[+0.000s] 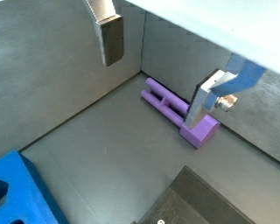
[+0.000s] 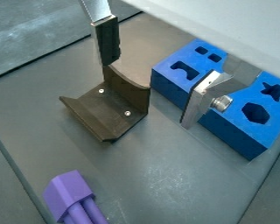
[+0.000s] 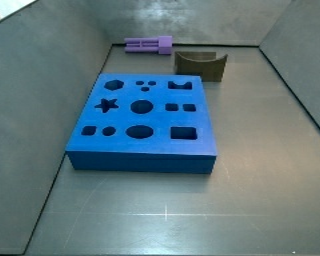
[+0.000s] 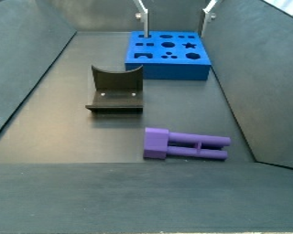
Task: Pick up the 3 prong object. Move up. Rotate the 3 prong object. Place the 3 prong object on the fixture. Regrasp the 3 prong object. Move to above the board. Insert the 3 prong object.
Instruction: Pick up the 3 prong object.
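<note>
Purple 3 prong object (image 4: 183,143) lies untouched on the floor (image 4: 63,110) by a wall, near the fixture (image 4: 114,89) and apart from the board (image 4: 168,54), while the gripper (image 1: 166,57), apparently hovering above, hangs wide open and empty, every step pending.

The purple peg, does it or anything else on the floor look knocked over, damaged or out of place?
Nothing stands out. The 3 prong object lies flat on the floor, apart from the fixture and the board, both sitting square. The hand hangs open above, holding nothing.
</note>
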You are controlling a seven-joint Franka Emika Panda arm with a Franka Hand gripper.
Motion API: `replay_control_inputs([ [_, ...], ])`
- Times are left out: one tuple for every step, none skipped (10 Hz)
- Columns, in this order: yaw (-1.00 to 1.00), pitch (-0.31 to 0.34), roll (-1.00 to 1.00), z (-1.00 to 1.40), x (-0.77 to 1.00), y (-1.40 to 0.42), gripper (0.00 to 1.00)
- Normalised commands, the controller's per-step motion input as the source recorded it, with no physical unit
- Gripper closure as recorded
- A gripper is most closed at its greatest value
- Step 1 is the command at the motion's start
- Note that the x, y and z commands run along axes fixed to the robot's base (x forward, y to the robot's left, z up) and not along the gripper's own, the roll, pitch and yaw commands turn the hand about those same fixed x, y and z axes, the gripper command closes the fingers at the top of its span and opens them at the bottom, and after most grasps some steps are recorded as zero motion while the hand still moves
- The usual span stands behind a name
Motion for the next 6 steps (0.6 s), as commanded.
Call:
replay_control_inputs([
  [-0.39,0.021,-0.05,0.00,0.04,0.16,0.00],
  [-0.75,0.000,-0.10,0.00,0.14,0.11,0.00],
  [-0.80,0.000,-0.11,0.00,0.17,0.06,0.00],
  [-0.71,-0.030,-0.10,0.00,0.12,0.17,0.00],
  [-0.71,-0.034,-0.06,-0.04,0.13,0.21,0.00],
  [-0.64,-0.086,-0.07,-0.10,0.24,0.31,0.00],
])
